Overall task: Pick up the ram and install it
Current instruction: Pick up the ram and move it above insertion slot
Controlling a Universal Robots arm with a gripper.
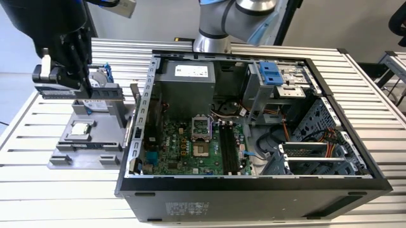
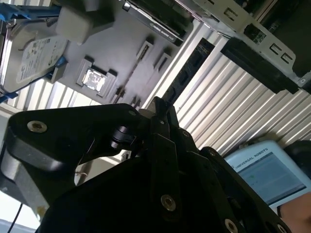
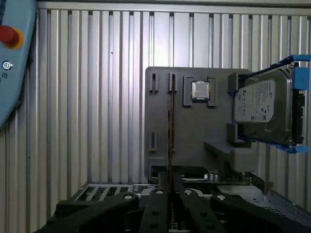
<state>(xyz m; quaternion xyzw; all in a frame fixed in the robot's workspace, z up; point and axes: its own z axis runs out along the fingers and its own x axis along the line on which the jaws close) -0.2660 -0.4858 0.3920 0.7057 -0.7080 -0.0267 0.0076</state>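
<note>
First wrist view: ram (image 3: 170,126) is held edge-on in the claw, above a grey holder (image 3: 204,131); the claw is closed on it. Misalignment could bend the ram.

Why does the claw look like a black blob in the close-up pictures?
In the second wrist view the dark claw stands against the bright table, and the chip glares white; in the first wrist view the claw is in shadow while the holder is evenly lit.

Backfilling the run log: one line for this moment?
phase: pickup | fingers: shut on thin, long ram circuit-board strip, seen edge-on | position: raised above flat grey fixture plate | install: not yet done
</note>
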